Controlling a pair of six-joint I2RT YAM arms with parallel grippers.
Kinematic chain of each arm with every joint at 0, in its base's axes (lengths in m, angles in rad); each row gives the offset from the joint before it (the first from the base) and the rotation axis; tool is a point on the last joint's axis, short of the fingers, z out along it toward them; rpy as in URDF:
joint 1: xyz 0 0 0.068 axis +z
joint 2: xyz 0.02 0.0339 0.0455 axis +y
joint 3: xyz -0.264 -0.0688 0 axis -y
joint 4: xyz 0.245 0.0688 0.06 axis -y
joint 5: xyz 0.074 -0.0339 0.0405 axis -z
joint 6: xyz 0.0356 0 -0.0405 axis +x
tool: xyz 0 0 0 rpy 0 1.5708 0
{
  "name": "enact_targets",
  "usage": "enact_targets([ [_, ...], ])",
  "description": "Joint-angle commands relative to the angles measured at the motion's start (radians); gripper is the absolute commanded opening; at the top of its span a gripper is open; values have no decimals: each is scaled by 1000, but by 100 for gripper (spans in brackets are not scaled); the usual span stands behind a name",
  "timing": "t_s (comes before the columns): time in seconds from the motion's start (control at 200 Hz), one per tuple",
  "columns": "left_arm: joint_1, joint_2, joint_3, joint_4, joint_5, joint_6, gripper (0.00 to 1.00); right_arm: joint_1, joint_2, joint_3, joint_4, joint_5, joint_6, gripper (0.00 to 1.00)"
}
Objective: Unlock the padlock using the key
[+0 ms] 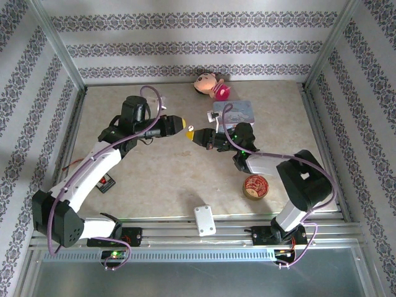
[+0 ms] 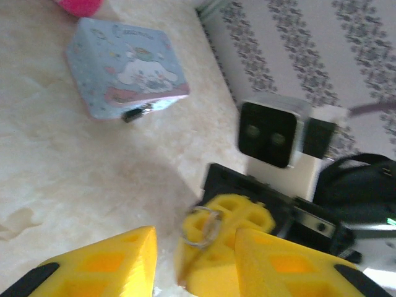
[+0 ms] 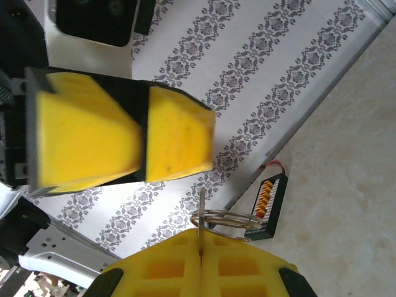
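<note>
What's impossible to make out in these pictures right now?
- Small dark padlock beside the pale-blue rectangular tin: left wrist view, blurred and too small to tell locked or open.
- Metal key: right wrist view, blade pinched edge-on in the shut right end effector, teeth hidden.
- Round red tin: top external view, lid design too small to read.

Table (image 1: 154,179) beige, marbled. Walls (image 1: 185,49) white with grey floral stripes. Left gripper (image 1: 180,124) and right gripper (image 3: 201,247) have yellow fingers with black backing. Key (image 3: 202,207) silver, ring silver too. Square tin (image 2: 124,68) pale blue with a white cartoon print and pink band. Padlock (image 2: 137,113) dark. Round tin (image 1: 255,185) red. Doll (image 1: 209,83) has brown hair and a pink body. Cables (image 1: 80,179) purple.
</note>
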Motion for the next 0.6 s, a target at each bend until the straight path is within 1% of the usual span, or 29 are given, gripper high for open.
enact_targets([
  [0.0, 5, 5, -32, 95, 131, -34, 35, -2, 43, 33, 181, -40, 79, 0],
  [0.225, 6, 37, -41, 132, 135, -53, 30, 13, 30, 40, 180, -42, 76, 0],
  [0.35, 6, 57, -48, 176, 157, -80, 27, 14, 18, 36, 180, -37, 78, 0],
  [0.53, 5, 74, -58, 242, 185, -118, 16, 16, 17, 37, 180, -34, 84, 0],
  [0.595, 5, 76, -58, 247, 190, -121, 16, 17, 17, 40, 180, -37, 86, 0],
])
